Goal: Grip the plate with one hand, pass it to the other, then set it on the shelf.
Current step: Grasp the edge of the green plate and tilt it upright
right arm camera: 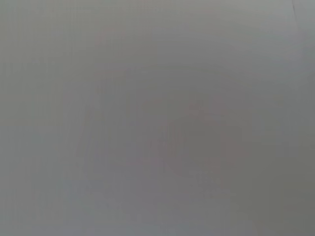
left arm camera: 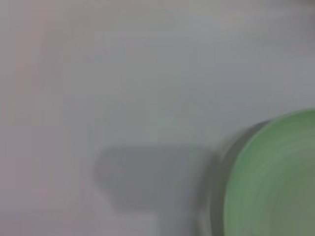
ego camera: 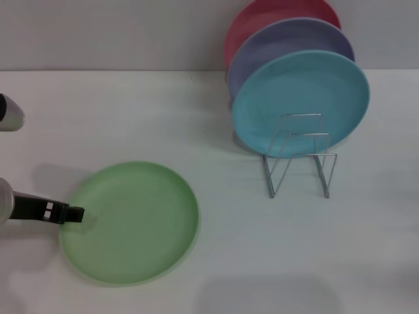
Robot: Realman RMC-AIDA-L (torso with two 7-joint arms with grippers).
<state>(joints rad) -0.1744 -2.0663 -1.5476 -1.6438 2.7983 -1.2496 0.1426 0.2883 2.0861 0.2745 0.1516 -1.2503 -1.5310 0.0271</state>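
The light green plate [ego camera: 131, 222] lies flat on the white table, front left in the head view. My left gripper [ego camera: 76, 214], slim and black, reaches in from the left, and its tip is at the plate's left rim. In the left wrist view, part of the green plate [left arm camera: 275, 187] shows with a shadow on the table beside it. The silver wire shelf [ego camera: 300, 163] stands at the back right. My right gripper is out of view, and the right wrist view shows only a plain grey surface.
Three plates stand upright in the shelf: a turquoise-blue plate [ego camera: 301, 101] in front, a lavender plate [ego camera: 288, 42] behind it and a red plate [ego camera: 275, 13] at the back. The shelf's front loops [ego camera: 321, 176] hold nothing. A wall runs behind the table.
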